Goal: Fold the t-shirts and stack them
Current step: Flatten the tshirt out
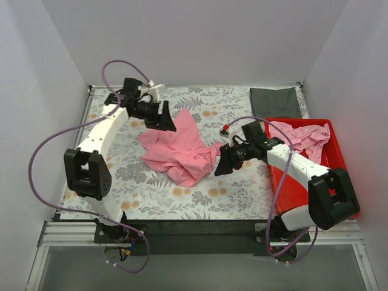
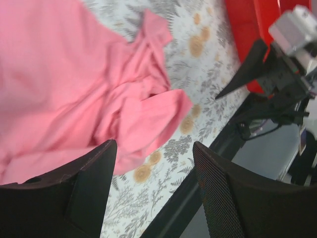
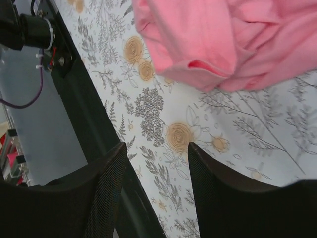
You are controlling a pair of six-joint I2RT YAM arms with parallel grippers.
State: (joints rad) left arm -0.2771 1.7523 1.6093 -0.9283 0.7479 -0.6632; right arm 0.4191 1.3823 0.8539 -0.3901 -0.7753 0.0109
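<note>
Here the floral table (image 1: 182,200) bears a red bin (image 1: 339,159) at right holding a bunched t-shirt (image 1: 303,136), a crumpled t-shirt (image 1: 179,151) at its middle, and left gripper (image 1: 167,121) and right gripper (image 1: 219,163) flanking that heap, jaws standing apart, empty

Floral-print table cover (image 1: 182,197); red bin (image 1: 338,151) at rt edge; dk grey cloth (image 1: 276,102) back-rt corner.

My left gripper (image 1: 168,123) hovers empty, jaws apart, toward the table's (image 1: 182,197) far edge; my right gripper (image 1: 219,164) gapes empty mid-table.
</note>
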